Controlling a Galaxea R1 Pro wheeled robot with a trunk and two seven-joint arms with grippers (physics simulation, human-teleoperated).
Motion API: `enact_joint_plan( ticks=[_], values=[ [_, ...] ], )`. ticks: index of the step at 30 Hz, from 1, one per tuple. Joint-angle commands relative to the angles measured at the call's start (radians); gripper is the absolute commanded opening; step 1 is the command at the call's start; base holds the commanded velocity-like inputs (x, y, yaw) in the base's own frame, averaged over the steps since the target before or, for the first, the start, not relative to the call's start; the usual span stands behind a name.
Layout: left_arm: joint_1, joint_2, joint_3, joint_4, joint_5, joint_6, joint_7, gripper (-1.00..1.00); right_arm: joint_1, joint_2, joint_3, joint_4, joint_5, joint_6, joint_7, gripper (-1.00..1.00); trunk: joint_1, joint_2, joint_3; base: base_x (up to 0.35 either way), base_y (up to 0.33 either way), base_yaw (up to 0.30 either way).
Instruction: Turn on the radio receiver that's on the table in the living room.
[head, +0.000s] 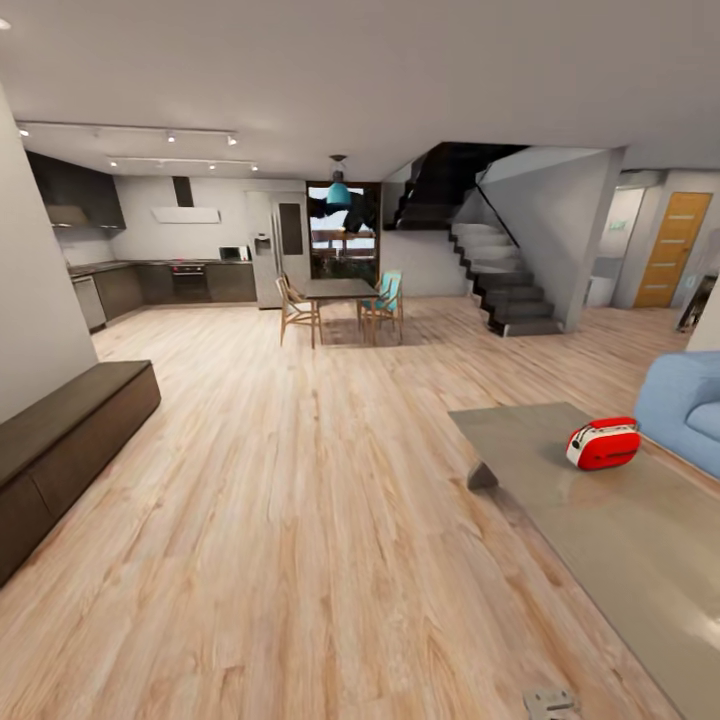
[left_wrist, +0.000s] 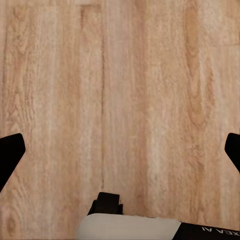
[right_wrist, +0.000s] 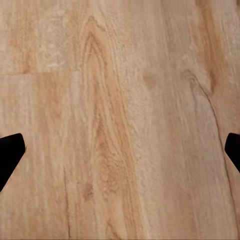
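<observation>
The red radio receiver (head: 603, 444) with its white trim stands on the glossy grey table (head: 620, 530) at the right of the head view, near the table's far right side. In the left wrist view my left gripper (left_wrist: 120, 150) hangs open over the wood plank floor, its two dark fingertips (left_wrist: 10, 152) at the picture's edges. My right gripper (right_wrist: 120, 150) is likewise open above bare floor, with nothing between its fingertips (right_wrist: 10, 152). Both grippers are far from the radio.
A blue sofa (head: 690, 405) sits just beyond the table at the right. A long dark wooden bench (head: 60, 440) runs along the left wall. Farther back are a dining table with chairs (head: 340, 300), a kitchen (head: 170, 270) and a staircase (head: 500, 280). Wide wood floor lies between.
</observation>
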Motion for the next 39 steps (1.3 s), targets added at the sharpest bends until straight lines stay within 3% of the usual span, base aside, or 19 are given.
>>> enact_joint_plan(
  ticks=[1,15,39],
  values=[
    [0.000,0.000,0.001,0.000,0.000,0.000,0.000,1.00,0.000,0.000,0.000,0.000,0.000,0.000,0.000,1.00,0.000,0.000,0.000,0.279,0.203,0.000],
    [0.000,0.000,0.002,0.000,0.000,-0.001,0.001,1.00,0.000,0.001,0.000,0.000,0.000,0.000,0.000,1.00,0.000,0.000,0.000,0.284,0.150,0.000],
    [0.000,-0.001,0.002,0.000,-0.001,-0.002,0.018,1.00,0.001,0.002,0.000,0.000,0.000,0.000,0.000,1.00,0.000,0.000,0.000,0.323,0.007,0.000]
  ],
)
